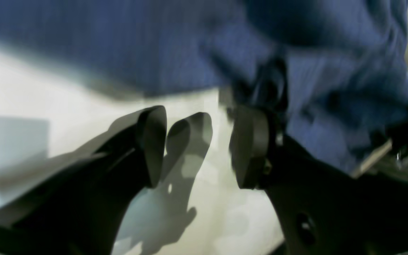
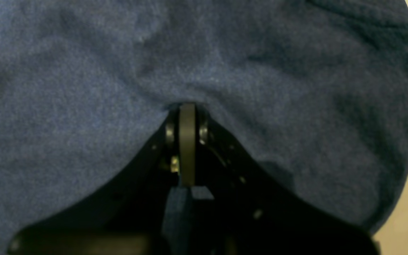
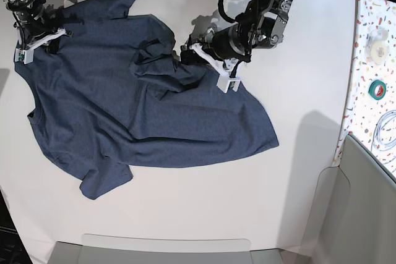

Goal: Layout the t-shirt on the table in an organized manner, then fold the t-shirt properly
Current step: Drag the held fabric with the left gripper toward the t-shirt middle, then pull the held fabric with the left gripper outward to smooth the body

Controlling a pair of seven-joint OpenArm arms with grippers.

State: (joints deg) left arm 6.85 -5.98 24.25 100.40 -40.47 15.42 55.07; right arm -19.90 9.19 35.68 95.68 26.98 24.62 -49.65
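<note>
step: spreading shirt (image 3: 148, 103) | right claw (image 2: 187, 106) clamped on shirt, upper left | left claw (image 1: 197, 145) apart (empty), upper centre | next: grab bunched edge

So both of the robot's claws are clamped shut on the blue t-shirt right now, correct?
Only the right gripper is shut on the t-shirt. The left wrist view shows the left gripper with its jaws apart over the white table, holding nothing.

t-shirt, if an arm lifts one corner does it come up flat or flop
Probably flops: the t-shirt is thin cloth, already creased and bunched near the left gripper. It likely drags easily over the smooth table.
</note>
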